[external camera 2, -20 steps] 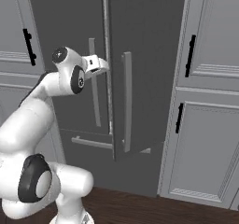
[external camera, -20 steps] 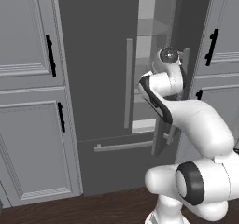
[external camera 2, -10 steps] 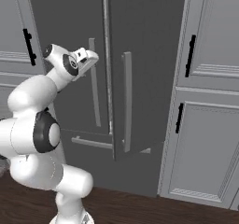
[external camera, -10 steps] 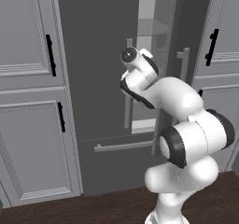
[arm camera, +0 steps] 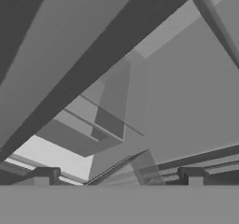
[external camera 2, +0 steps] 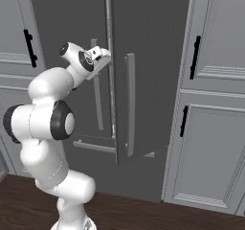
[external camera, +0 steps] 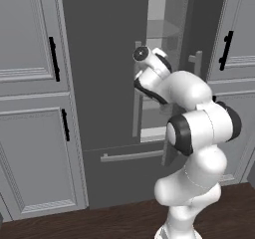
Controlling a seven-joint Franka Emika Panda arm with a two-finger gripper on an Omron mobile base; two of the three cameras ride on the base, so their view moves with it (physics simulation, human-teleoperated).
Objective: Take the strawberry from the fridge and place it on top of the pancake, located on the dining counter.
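The fridge [external camera: 104,59] is tall and dark grey, and its right door [external camera 2: 153,56] stands ajar. Through the gap I see pale shelves [external camera: 162,31] inside. My gripper [external camera 2: 106,56] is at the gap's edge, at the height of the door handles, pointing into the fridge. In the hand view my gripper [arm camera: 119,176] is open, its fingertips [arm camera: 44,175] far apart with nothing between them. Tilted glass shelves [arm camera: 79,139] and grey inner walls lie ahead of it. The strawberry is hidden. The pancake and the dining counter are out of view.
Light grey panelled cabinets with black handles flank the fridge on the left [external camera: 30,133] and the right [external camera 2: 215,128]. The fridge's long door handles [external camera 2: 130,104] and the drawer's bar handle [external camera: 132,156] are close to my arm. Dark wood floor [external camera 2: 143,214] lies below.
My hand has swung from beside the right door's handle leftward to the gap between the doors, with the elbow rolling over. The jaws have stayed wide apart.
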